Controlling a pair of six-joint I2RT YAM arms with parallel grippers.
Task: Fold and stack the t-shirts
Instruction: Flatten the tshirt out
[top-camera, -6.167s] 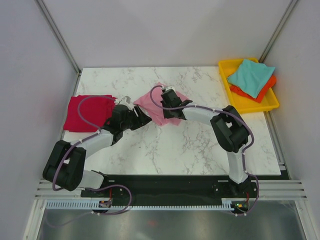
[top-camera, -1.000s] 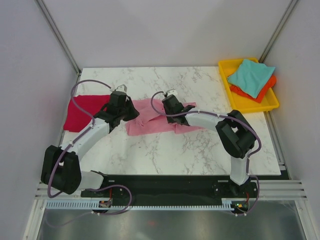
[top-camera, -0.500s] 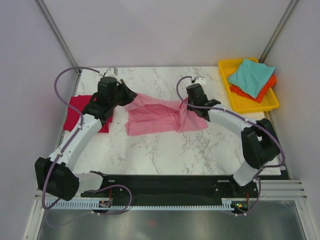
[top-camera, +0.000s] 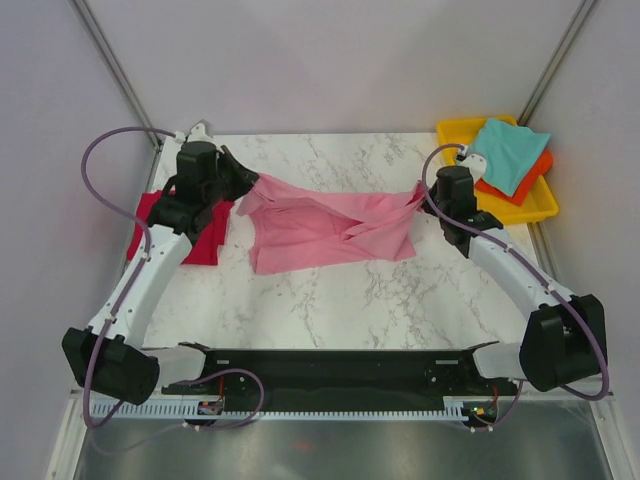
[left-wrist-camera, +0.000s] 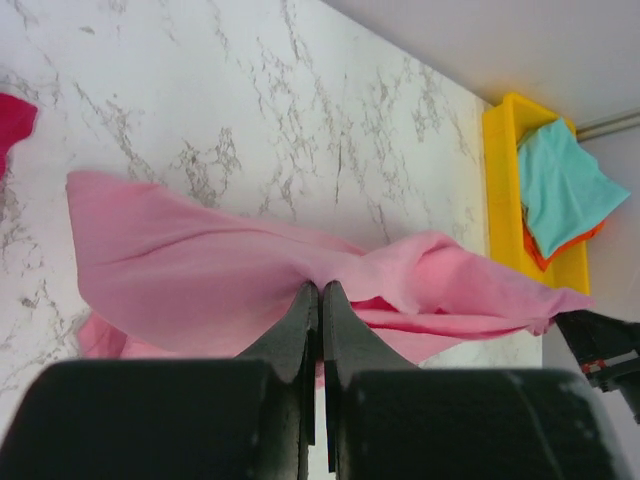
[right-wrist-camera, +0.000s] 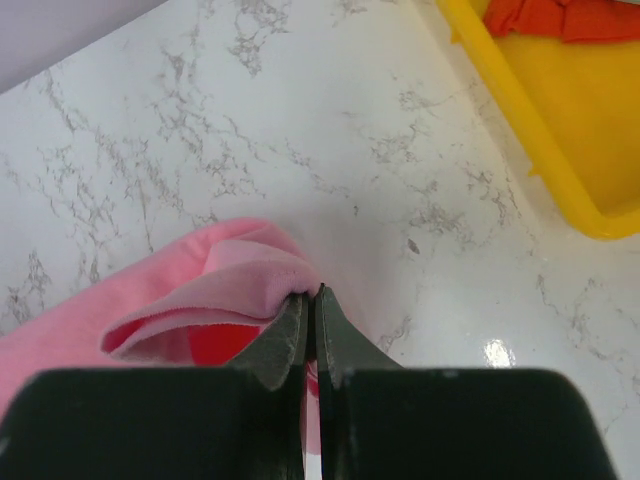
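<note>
Both arms have swung outward since a moment ago, stretching the light pink t-shirt wide over the middle of the marble surface, its far edge lifted taut between them and its near part lying on the marble. The left fingers are pinched shut on the shirt's left far corner, beside the crimson t-shirt lying at the left edge. The right fingers are clamped tight on the right corner, near the yellow tray, where the teal t-shirt lies on the orange t-shirt.
</note>
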